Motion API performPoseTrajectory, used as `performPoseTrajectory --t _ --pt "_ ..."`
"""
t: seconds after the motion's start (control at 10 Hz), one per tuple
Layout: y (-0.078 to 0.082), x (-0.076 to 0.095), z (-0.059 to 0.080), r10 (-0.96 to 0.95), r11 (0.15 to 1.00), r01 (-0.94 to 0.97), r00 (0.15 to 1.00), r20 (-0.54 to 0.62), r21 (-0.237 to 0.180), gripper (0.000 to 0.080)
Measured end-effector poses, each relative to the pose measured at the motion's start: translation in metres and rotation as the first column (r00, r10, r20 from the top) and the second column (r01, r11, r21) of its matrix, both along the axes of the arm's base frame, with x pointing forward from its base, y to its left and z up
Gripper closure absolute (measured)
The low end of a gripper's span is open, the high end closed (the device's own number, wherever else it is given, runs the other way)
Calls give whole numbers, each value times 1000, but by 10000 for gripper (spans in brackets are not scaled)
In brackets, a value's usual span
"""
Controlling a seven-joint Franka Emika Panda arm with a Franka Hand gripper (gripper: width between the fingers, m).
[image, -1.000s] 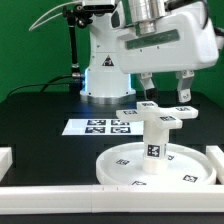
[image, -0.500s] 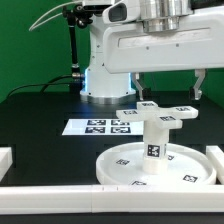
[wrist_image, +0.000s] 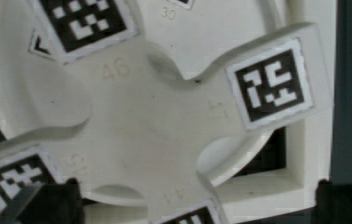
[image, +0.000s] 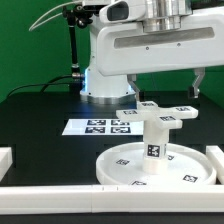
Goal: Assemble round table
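I hold the gripper (image: 167,85), fingers spread wide and empty, above the cross-shaped foot (image: 156,113) capping the leg (image: 154,146) on the round disc (image: 160,166) near the desk's front edge, judging the next move a descent to tighten it.

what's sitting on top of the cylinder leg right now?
The cross-shaped foot sits on top of the cylinder leg, which stands upright on the round disc. The end effector hangs open above it. The joint between foot and leg is covered by the foot.
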State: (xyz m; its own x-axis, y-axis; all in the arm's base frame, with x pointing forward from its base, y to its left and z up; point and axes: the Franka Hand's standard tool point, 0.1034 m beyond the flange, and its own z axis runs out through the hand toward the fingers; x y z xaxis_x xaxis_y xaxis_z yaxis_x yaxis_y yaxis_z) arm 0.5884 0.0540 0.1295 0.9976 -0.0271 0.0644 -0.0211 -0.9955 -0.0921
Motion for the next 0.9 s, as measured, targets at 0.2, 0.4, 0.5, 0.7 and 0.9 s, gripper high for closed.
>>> performPoseTrajectory --t 0.2,0.4,0.5,0.7,0.9 --pt "-8 2 -1 263 964 -262 964 31 -42 151" --pt "-11 4 2 478 876 -475 878 16 -87 151" --pt "-14 3 2 557 827 -554 831 3 -94 151" --pt "-19 3 2 678 729 -675 735 -11 -116 151" --pt "-16 0 0 773 625 -770 633 -37 -129 151"
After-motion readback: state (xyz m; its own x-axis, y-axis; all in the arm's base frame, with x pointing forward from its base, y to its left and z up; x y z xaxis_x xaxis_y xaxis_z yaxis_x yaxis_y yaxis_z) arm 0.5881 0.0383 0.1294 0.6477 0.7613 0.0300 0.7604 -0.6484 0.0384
